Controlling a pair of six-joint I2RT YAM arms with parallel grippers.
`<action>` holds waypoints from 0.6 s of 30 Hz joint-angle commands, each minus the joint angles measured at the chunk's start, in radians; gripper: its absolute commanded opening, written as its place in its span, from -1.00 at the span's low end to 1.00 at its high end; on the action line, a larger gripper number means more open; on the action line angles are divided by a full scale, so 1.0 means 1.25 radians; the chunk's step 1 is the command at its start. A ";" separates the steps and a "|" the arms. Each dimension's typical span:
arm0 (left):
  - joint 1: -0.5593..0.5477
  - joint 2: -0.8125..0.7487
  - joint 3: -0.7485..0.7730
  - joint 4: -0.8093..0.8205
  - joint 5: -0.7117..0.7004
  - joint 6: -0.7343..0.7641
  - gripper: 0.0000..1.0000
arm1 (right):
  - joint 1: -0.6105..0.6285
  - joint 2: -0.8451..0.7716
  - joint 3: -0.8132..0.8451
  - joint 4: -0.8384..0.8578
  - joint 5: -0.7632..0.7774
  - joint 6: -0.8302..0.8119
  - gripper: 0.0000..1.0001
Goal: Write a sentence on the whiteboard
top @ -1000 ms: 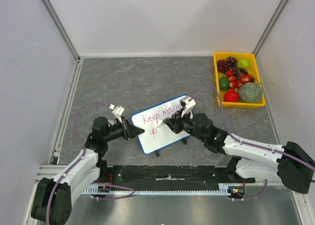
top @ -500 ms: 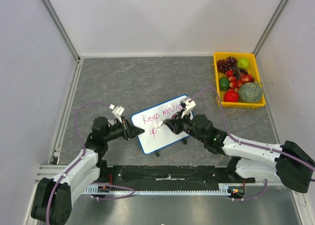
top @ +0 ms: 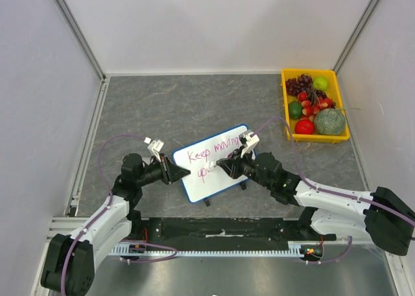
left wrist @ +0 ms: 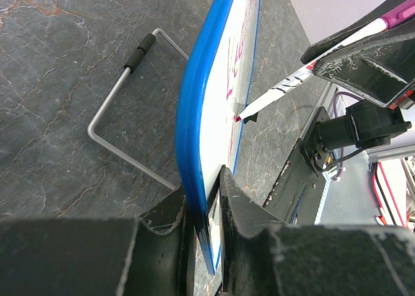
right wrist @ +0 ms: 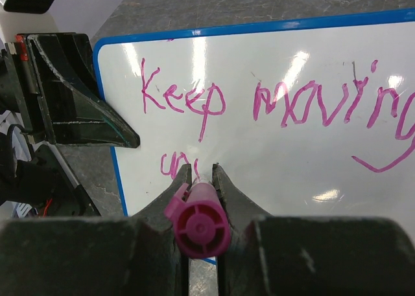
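The whiteboard (top: 217,179), white with a blue rim, stands tilted on wire feet at the table's middle. It shows in the right wrist view (right wrist: 311,160) and edge-on in the left wrist view (left wrist: 194,121). The sentence (right wrist: 259,102) reads "Keep moving" in magenta, with a short second line (right wrist: 174,164) under it. My left gripper (top: 183,173) is shut on the board's left edge (left wrist: 206,228). My right gripper (top: 224,162) is shut on a magenta marker (right wrist: 198,225), whose tip touches the board at the second line (left wrist: 238,118).
A yellow tray (top: 288,124) with grapes, apples and a melon stands at the back right by the right wall. The board's wire stand (left wrist: 117,102) rests on the grey table behind the board. A black rail (top: 220,228) runs along the near edge.
My right gripper has shifted slightly right along the second line with the marker, and that line has grown by a stroke or two. The left gripper and the board have not moved.
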 commanded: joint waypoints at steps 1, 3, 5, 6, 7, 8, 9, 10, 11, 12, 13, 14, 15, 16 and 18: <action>0.004 -0.003 -0.007 0.015 -0.043 0.057 -0.96 | -0.005 0.009 -0.002 -0.018 0.016 -0.018 -1.00; 0.003 -0.001 -0.007 0.016 -0.044 0.057 -0.96 | -0.005 0.012 0.003 -0.019 0.020 -0.021 -1.00; 0.003 -0.001 -0.005 0.016 -0.044 0.058 -0.96 | -0.005 0.013 0.009 -0.024 0.027 -0.024 -1.00; 0.003 -0.001 -0.005 0.016 -0.044 0.058 -0.96 | -0.003 0.012 0.014 -0.029 0.031 -0.027 -1.00; 0.003 0.000 -0.005 0.016 -0.043 0.058 -0.96 | -0.005 0.010 0.019 -0.033 0.034 -0.031 -1.00; 0.005 -0.001 -0.005 0.016 -0.043 0.058 -0.96 | -0.006 0.009 0.025 -0.035 0.038 -0.034 -1.00; 0.003 0.000 -0.005 0.016 -0.042 0.058 -0.96 | -0.006 0.009 0.027 -0.036 0.040 -0.035 -1.00; 0.003 0.001 -0.005 0.016 -0.043 0.058 -0.96 | -0.006 0.008 0.032 -0.038 0.044 -0.035 -1.00; 0.003 0.001 -0.005 0.016 -0.044 0.058 -0.96 | -0.007 0.008 0.036 -0.040 0.045 -0.036 -1.00; 0.003 -0.001 -0.005 0.016 -0.043 0.058 -0.96 | -0.008 0.008 0.040 -0.039 0.048 -0.036 -1.00; 0.004 0.000 -0.005 0.016 -0.043 0.058 -0.96 | -0.010 0.008 0.042 -0.039 0.048 -0.038 -1.00; 0.004 0.001 -0.005 0.016 -0.043 0.058 -0.96 | -0.011 0.009 0.047 -0.039 0.049 -0.038 -1.00; 0.003 0.000 -0.005 0.016 -0.043 0.058 -0.96 | -0.012 0.010 0.051 -0.041 0.051 -0.038 -1.00; 0.003 0.001 -0.005 0.016 -0.043 0.059 -0.96 | -0.013 0.012 0.056 -0.044 0.053 -0.040 -1.00; 0.003 0.000 -0.005 0.016 -0.043 0.059 -0.96 | -0.015 0.012 0.062 -0.046 0.058 -0.041 -1.00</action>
